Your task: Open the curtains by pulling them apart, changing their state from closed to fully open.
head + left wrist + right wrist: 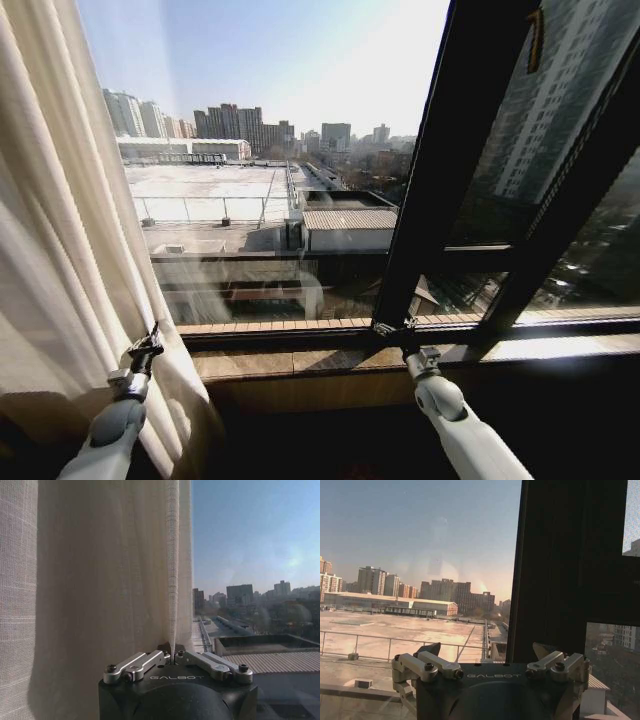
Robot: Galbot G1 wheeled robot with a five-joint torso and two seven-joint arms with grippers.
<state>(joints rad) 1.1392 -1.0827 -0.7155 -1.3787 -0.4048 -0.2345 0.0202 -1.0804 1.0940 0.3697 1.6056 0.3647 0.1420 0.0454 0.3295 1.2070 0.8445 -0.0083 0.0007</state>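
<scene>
One panel of the curtains [60, 250] hangs bunched at the left of the window, sheer white with cream pleats. My left gripper [151, 340] is low at that panel's inner edge. In the left wrist view the left gripper [171, 655] is shut on a thin vertical fold of the curtain [100, 580]. My right gripper [397, 326] is at the foot of the dark window frame bar [440, 180], just above the sill. In the right wrist view the right gripper [487, 652] stands open with nothing between its fingers, and bare glass lies ahead.
A wooden sill [300, 360] runs along below the glass. Dark frame bars [560, 565] cross the right half of the window. Rooftops and city buildings lie outside. The glass between the two grippers is uncovered.
</scene>
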